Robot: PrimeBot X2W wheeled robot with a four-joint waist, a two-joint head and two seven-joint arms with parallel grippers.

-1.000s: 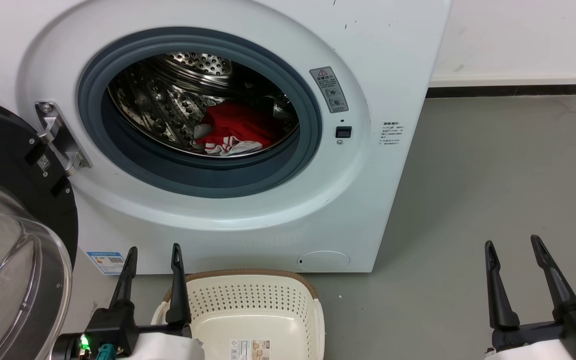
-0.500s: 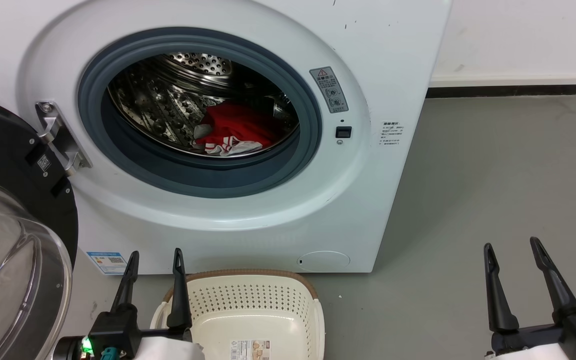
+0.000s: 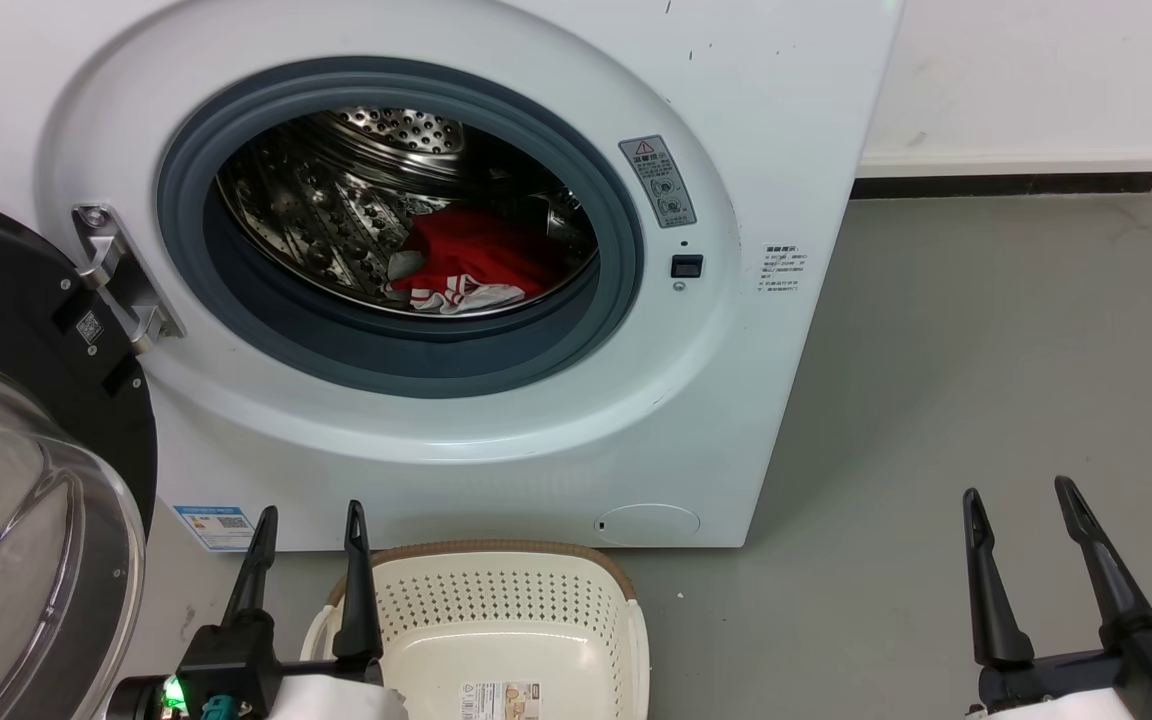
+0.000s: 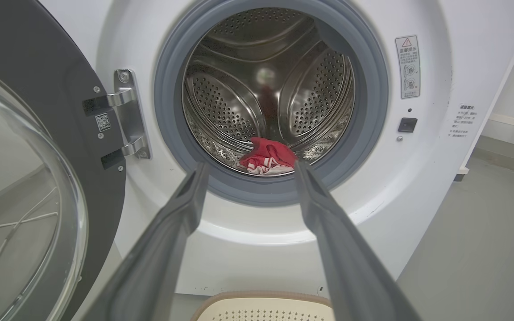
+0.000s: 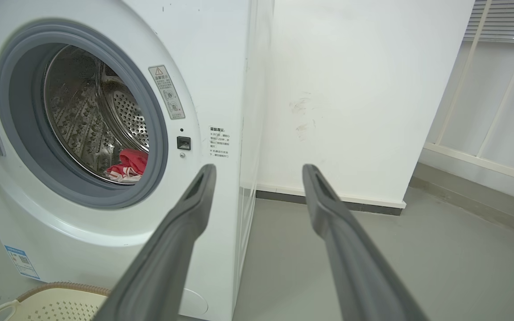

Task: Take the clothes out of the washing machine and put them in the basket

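Since the clothes (image 3: pixel 466 262) lie low at the front of the washing machine (image 3: pixel 786 120) drum, ahead of and above both arms, the left claw (image 3: pixel 310 510) is nearer, lined up with the porthole. Left claw and right claw (image 3: pixel 1018 490) both spread wide, empty. Basket (image 3: pixel 496 553) on floor beneath porthole.

Red clothes (image 3: pixel 481 255) with white stripes; white washing machine (image 3: pixel 786 120) with grey door ring (image 3: pixel 621 285) and hole-dotted steel drum (image 3: pixel 336 210); cream basket (image 3: pixel 506 590), perforated, brown rim; grey floor (image 3: pixel 986 350).

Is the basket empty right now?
Empty, as far as shown: the basket has its bare bottom and label visible, with no fabric on them. The red clothes lie in the drum.
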